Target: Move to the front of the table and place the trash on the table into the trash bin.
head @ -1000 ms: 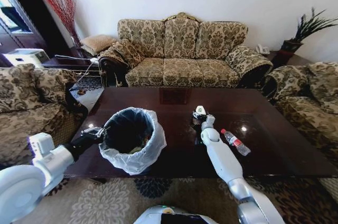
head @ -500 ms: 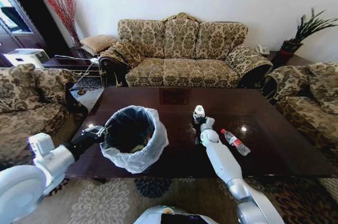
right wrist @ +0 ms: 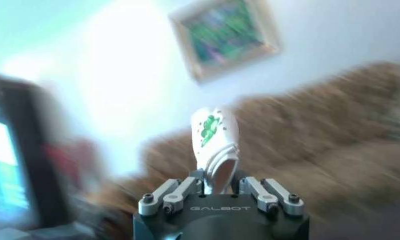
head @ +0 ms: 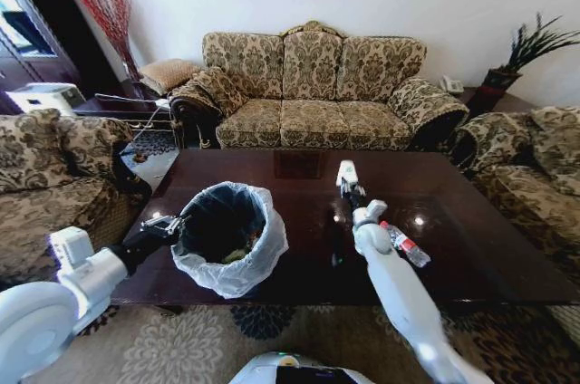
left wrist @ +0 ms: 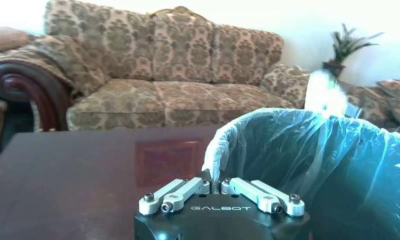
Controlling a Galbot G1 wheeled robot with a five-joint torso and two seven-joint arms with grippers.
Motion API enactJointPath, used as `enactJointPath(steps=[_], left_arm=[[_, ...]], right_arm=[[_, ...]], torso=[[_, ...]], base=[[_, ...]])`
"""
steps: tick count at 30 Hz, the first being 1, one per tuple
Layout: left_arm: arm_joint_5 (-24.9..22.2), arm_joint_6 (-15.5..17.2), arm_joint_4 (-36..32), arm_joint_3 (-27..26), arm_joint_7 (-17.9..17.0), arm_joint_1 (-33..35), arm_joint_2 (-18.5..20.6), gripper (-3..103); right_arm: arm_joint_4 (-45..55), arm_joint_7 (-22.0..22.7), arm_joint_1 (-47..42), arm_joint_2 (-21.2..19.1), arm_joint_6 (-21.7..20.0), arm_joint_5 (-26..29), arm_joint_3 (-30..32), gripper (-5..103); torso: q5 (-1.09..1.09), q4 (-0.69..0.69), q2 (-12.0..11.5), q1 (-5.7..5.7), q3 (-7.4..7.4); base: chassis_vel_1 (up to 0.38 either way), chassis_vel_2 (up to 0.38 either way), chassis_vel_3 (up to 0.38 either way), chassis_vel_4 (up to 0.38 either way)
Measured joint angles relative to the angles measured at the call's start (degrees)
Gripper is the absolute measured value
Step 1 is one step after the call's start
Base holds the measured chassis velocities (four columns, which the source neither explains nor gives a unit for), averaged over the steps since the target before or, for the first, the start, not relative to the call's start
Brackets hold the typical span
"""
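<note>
The trash bin [head: 227, 237] stands on the front left of the dark table [head: 471, 284], its white bag [left wrist: 333, 150] folded over the rim. My left gripper [head: 170, 225] is shut on that rim [left wrist: 213, 181]. Some trash lies inside the bin [head: 232, 255]. Raised above the table's middle, my right gripper [head: 350, 189] is shut on a white paper cup with green print [head: 345, 172], which sticks up from between the fingers [right wrist: 213, 134]. A clear red-capped bottle [head: 405, 244] lies on the table just right of the right arm.
A patterned sofa [head: 313, 94] stands behind the table, with armchairs at the left [head: 45, 167] and right [head: 535, 167]. A potted plant [head: 521, 58] stands at the back right. Patterned carpet [head: 181, 348] lies in front of the table.
My right gripper has lifted the white paper cup up off the table and a little farther back. The left gripper and the bin have stayed put.
</note>
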Motion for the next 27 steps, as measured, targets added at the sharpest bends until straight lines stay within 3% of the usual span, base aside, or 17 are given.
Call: enactJointPath(steps=[6,8,15,21,24,26,27], left_arm=[[-2.0,0.0,1.7,-1.0,-0.6,-0.2,4.7,1],[-2.9,0.0,3.1,-1.1,-0.9,-0.4,7.1,1],[-3.5,0.2,2.3,-0.7,-1.2,-0.8,8.2,1],[-3.6,0.2,1.3,-1.0,-1.2,-0.8,7.6,1],[-3.6,0.2,0.5,-0.9,-1.2,-0.7,6.7,1],[-3.6,0.2,0.4,-0.8,-1.2,-0.6,6.5,1],[-3.6,0.3,0.3,-0.7,-1.1,-0.6,6.4,1]], right_arm=[[17.4,-0.2,-2.4,-4.2,-2.6,7.6,-3.4,8],[27.5,-1.2,-5.8,-6.8,-3.5,9.6,-8.4,2],[31.3,-3.9,-8.8,-8.2,-3.6,5.8,-17.7,0],[29.1,-6.4,-7.7,-8.6,-3.1,1.6,-21.9,-1],[27.7,-7.2,-6.6,-8.1,-2.5,0.8,-23.1,15],[27.4,-7.3,-6.4,-8.1,-2.4,0.6,-23.3,15],[27.1,-7.3,-6.2,-8.1,-2.3,0.5,-23.5,25]], torso=[[0.02,-0.02,0.0,0.0,0.0],[0.01,-0.02,0.0,0.0,0.0],[0.03,-0.01,0.0,0.0,0.0],[0.02,0.0,0.0,0.0,0.01],[0.03,0.0,0.0,0.0,0.01],[0.02,0.0,0.0,0.0,0.01],[0.02,0.0,0.0,0.0,0.01]], base=[[0.0,0.0,0.0,0.0],[0.0,0.0,0.0,0.0],[0.0,0.0,0.0,0.0],[0.0,0.0,0.0,0.0],[0.0,0.0,0.0,0.0],[0.0,0.0,0.0,0.0],[0.0,0.0,0.0,0.0]])
